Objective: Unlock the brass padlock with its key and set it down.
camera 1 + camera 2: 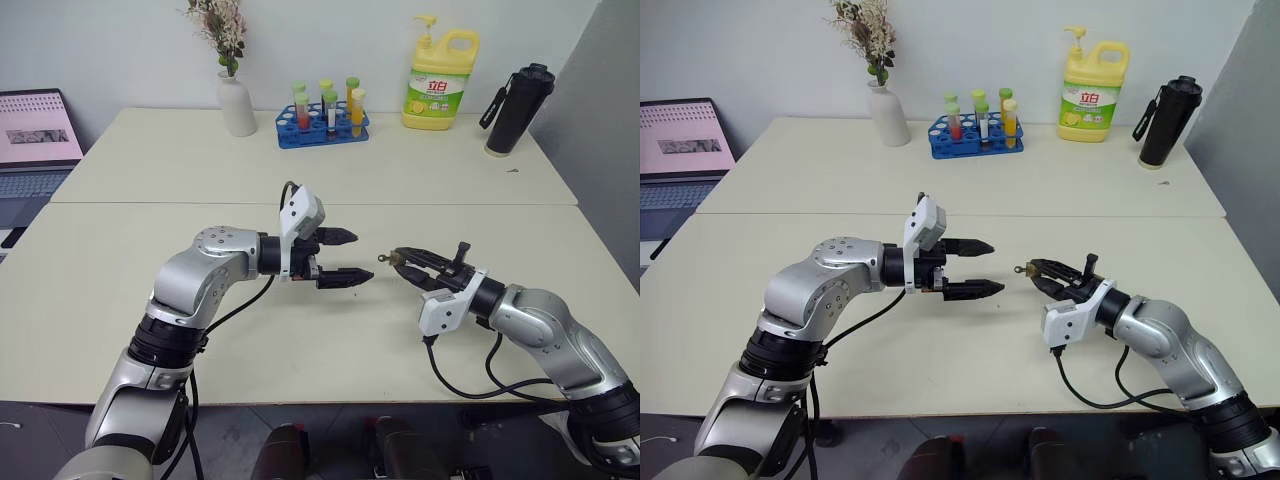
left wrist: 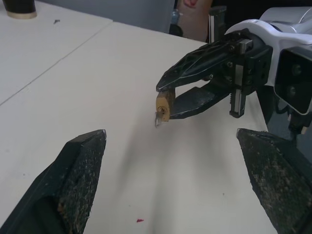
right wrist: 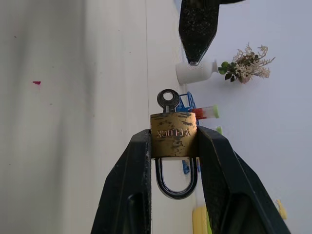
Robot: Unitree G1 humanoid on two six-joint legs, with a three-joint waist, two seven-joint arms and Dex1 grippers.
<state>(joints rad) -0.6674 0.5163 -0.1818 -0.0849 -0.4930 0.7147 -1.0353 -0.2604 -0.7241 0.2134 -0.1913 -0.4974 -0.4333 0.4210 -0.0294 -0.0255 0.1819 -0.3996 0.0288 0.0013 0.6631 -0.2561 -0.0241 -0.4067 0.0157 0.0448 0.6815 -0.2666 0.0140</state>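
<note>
Right end effector (image 1: 392, 260) clamped on brass padlock (image 3: 173, 135), key (image 3: 168, 100) inserted in lock body, left end effector (image 1: 348, 257) fingers apart, facing it above bench (image 1: 300, 180).

A pale cream tabletop (image 1: 300, 160) stands against a plain white wall (image 1: 120, 50); a straight seam runs across it from side to side. Along its far edge stand a white vase (image 1: 237, 104) of dried flowers, a blue rack (image 1: 323, 126) of coloured tubes, a yellow soap bottle (image 1: 440, 80) with a pump, and a black flask (image 1: 518, 108). A grey panel (image 1: 605, 130) rises at the right. At the far left sits an open laptop (image 1: 35, 140), its screen lit. The light is soft and even.
</note>
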